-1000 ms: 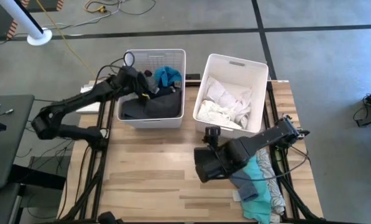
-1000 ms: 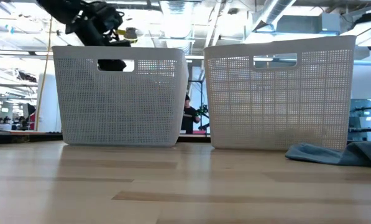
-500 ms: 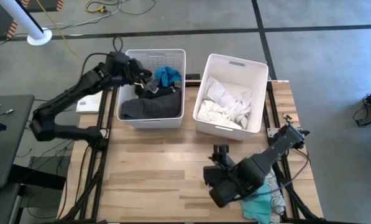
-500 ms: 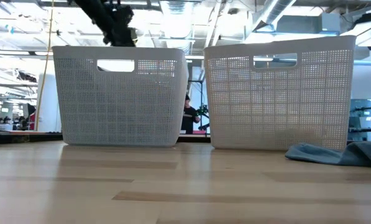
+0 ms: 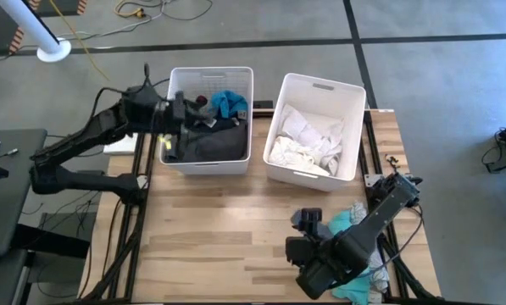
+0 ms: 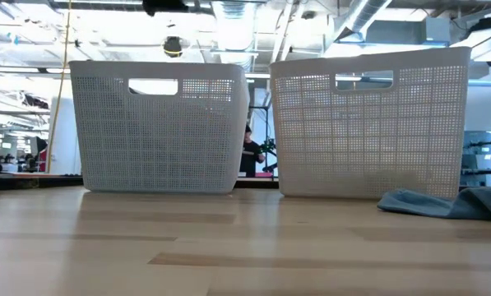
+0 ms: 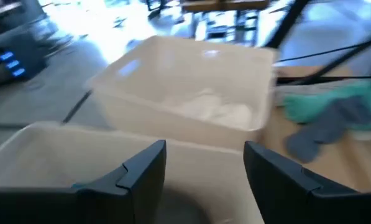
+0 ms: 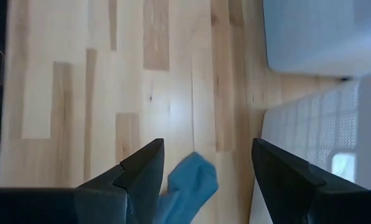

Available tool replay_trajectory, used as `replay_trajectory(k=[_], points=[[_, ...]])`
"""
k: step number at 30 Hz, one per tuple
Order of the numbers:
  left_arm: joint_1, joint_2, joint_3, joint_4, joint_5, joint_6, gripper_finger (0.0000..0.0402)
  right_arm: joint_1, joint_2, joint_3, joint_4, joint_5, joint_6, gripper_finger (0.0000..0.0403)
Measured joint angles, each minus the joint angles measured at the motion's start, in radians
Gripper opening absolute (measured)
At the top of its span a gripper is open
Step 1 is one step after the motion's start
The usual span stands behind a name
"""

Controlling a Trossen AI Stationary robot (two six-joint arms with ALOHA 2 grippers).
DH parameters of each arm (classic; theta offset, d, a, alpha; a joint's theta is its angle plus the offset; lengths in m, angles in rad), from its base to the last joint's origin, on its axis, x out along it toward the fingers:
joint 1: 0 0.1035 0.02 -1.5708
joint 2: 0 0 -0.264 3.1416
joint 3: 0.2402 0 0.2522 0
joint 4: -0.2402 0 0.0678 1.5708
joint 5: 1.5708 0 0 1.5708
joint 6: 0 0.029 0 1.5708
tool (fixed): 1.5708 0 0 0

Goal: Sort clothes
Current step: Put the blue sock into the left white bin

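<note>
The right claw (image 5: 308,224) hangs over the near right part of the bench (image 5: 210,229), its fingers (image 8: 141,174) spread wide and holding nothing. In the right wrist view a blue cloth (image 8: 188,183) lies on the wood between and beyond the two fingers. The high view places this claw just left of a heap of teal and grey clothes (image 5: 354,246) at the bench's near right edge, partly covered by the right arm.

The left claw (image 5: 185,114) sits over the left edge of the left bin (image 5: 210,76). Its fingers (image 7: 138,171) stand wide apart and empty in the left wrist view, which looks across to the right bin (image 7: 185,81) and the teal and grey clothes on the bench beyond.

The high view shows the bin contents: dark clothes (image 5: 206,144) and a bright blue item (image 5: 227,103) in the left bin, white clothes (image 5: 308,140) in the right bin.

The low view shows neither claw clearly. It shows both bins' mesh walls, with a grey cloth (image 6: 442,203) flat on the bench at the right and a person (image 6: 249,152) standing in the room behind.
</note>
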Motion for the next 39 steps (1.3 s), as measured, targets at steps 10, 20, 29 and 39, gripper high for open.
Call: replay_trajectory(k=[10, 20, 29, 39], points=[[-0.308, 0.003, -0.005, 0.004, 0.004, -0.010, 0.0210, -0.002, 0.000, -0.238, 0.004, -0.054, 0.202, 0.0254], [-0.515, 0.017, -0.166, 0.146, -0.069, -0.016, 0.0210, -0.013, 0.000, -0.435, 0.061, -0.055, 0.330, 0.0254], [-0.620, 0.019, -0.324, 0.277, -0.070, -0.047, 0.0210, -0.031, 0.002, -0.532, 0.176, -0.054, 0.336, 0.0254], [-0.721, 0.019, -0.496, 0.467, -0.071, -0.078, 0.0210, -0.058, 0.002, -0.557, 0.290, -0.046, 0.316, 0.0254]])
